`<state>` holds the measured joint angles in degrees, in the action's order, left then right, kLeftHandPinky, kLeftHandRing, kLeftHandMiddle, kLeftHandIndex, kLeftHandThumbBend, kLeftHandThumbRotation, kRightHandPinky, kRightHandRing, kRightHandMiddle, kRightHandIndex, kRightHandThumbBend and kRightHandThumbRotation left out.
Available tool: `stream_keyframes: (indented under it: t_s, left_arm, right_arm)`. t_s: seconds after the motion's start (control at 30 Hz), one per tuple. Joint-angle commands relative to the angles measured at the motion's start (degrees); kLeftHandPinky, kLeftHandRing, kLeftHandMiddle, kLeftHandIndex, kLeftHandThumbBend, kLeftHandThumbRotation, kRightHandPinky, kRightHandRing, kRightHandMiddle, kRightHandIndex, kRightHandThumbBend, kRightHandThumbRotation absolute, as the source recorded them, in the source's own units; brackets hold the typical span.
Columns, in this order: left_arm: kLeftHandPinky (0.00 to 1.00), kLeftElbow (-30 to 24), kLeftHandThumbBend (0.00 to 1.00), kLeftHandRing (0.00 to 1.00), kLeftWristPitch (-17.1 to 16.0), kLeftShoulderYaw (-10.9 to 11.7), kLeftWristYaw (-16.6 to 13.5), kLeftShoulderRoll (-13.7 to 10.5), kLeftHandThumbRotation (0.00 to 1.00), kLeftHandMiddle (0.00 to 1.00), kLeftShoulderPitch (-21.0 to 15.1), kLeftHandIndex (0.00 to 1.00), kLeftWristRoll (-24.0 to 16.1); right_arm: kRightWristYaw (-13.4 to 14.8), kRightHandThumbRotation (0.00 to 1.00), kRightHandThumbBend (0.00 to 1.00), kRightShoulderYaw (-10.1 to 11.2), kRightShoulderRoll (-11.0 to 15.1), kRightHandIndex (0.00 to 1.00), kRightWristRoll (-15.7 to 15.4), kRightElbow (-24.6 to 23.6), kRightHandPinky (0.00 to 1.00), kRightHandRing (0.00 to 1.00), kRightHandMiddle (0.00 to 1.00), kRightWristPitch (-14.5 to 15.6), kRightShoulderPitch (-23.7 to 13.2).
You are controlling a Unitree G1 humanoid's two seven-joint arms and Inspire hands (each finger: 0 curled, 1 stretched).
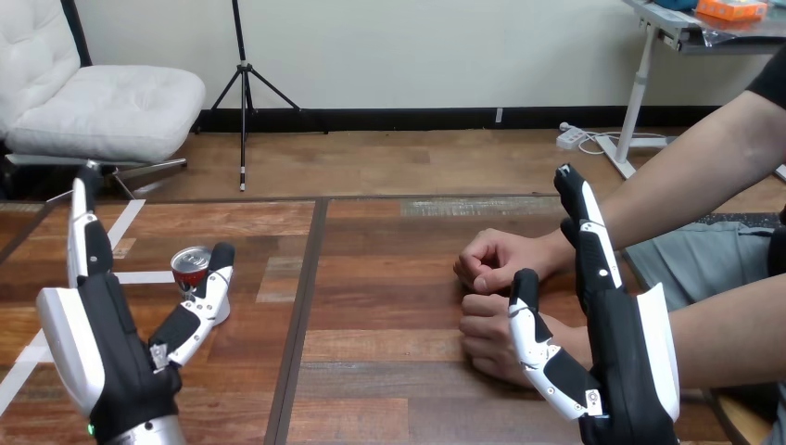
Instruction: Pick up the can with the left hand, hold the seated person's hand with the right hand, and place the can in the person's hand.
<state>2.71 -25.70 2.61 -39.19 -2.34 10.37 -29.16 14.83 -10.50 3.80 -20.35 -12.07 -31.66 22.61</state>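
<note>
Can [191, 268] stands on table [389, 315] by open left hand [104, 345]; open right hand [623, 366] beside person's hands [496, 261].

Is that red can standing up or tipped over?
Upright. The can stands on the table with its round silver top facing up, beside the thumb of the left hand.

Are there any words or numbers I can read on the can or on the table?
None can be read.
The can: any print on its red side is too small to tell.
The table: wood with strips of white tape, with no words or numbers on it.
</note>
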Motion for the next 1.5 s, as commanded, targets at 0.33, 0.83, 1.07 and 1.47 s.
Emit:
stream_keyframes:
  t_s: [0.33, 0.83, 1.07, 1.47]
  left_arm:
    - [0.83, 4.8, 0.70, 0.88, 2.9, 0.7, 0.7, -0.6, 0.00, 0.89, -7.6, 0.88, 0.9]
    - [0.76, 11.7, 0.72, 0.82, 3.8, 1.1, 1.4, -1.8, 0.00, 0.85, -12.1, 0.84, 2.4]
    - [0.75, 14.6, 0.73, 0.82, 4.5, 1.2, 2.1, -2.3, 0.00, 0.85, -14.0, 0.84, 3.4]
    - [0.76, 18.1, 0.72, 0.83, 5.8, 0.8, 2.5, -3.5, 0.00, 0.86, -16.5, 0.85, 3.8]
  right_arm:
    - [0.2, 0.00, 0.00, 0.2, -1.5, 0.98, -0.2, -0.6, 1.00, 1.00, 0.99, -0.4, -2.3]
    - [0.0, 0.00, 0.00, 0.3, -1.6, 0.97, 0.0, -1.0, 1.00, 1.00, 0.98, 0.2, -2.2]
    - [0.2, 0.00, 0.00, 0.5, -1.3, 0.97, -0.6, -0.8, 1.00, 0.99, 0.98, -0.2, -2.4]
    - [-0.1, 0.00, 0.00, 0.5, -1.1, 0.97, 0.4, -0.2, 1.00, 0.99, 0.98, -0.8, -2.6]
